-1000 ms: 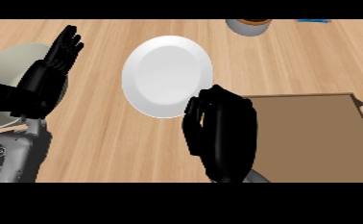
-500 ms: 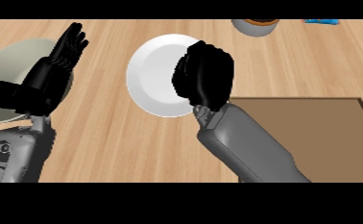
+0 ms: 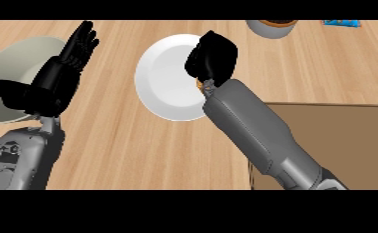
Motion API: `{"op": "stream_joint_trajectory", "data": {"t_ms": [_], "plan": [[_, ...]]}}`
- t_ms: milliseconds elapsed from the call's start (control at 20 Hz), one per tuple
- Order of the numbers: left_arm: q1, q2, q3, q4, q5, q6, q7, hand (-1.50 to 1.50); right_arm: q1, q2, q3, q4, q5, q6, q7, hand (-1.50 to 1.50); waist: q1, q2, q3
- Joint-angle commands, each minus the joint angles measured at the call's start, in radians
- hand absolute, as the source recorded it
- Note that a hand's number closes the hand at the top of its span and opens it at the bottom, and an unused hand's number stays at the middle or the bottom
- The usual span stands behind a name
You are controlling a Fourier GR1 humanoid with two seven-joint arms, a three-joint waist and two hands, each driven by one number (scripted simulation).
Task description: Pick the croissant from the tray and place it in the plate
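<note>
A white plate (image 3: 166, 79) lies on the wooden counter at the middle of the head view. My right hand (image 3: 212, 59) hovers over the plate's right part, fingers curled down. A small brown piece of the croissant (image 3: 201, 84) peeks out below the hand at the wrist; the hand hides most of it. The brown tray (image 3: 325, 122) sits at the lower right, partly behind my right forearm. At the left edge my left hand (image 3: 65, 72) rests open, fingers up.
A grey cup (image 3: 273, 27) with brown contents stands at the far edge, right of centre. A blue item (image 3: 341, 23) lies at the top right corner. A pale round object (image 3: 26, 64) sits at the left, behind my left hand.
My right hand has moved from beside the tray up and left over the plate, its fingers staying curled. My left hand has barely shifted.
</note>
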Motion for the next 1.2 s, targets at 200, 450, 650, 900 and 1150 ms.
{"op": "stream_joint_trajectory", "data": {"t_ms": [200, 450, 650, 900, 1150], "plan": [[-0.002, -0.029, -0.033, 0.011, -0.021, -0.004, -0.032, 0.0, -0.073, 0.006, -0.051, 0.215, -0.189, -0.258, -0.003, -1.5, 0.03, 0.009, 0.001], [-0.003, -0.017, -0.015, 0.029, -0.007, -0.02, -0.03, 0.0, -0.11, 0.007, -0.06, 0.249, -0.286, -0.379, -0.133, -1.5, 0.039, 0.011, 0.001], [-0.027, -0.008, -0.014, 0.025, -0.007, -0.028, -0.013, 0.0, -0.114, 0.007, -0.071, 0.267, -0.291, -0.555, -0.188, -1.5, 0.035, 0.009, 0.001], [-0.05, -0.015, -0.002, 0.035, -0.014, -0.007, -0.004, 0.0, -0.103, 0.007, -0.093, 0.218, -0.412, -0.688, -0.283, -1.5, 0.022, 0.006, 0.002], [0.016, 0.0, 0.026, 0.008, 0.002, -0.017, -0.009, 0.0, -0.024, 0.007, -0.07, 0.167, -0.493, -0.807, -0.37, -1.5, -0.02, -0.01, 0.002]]}}
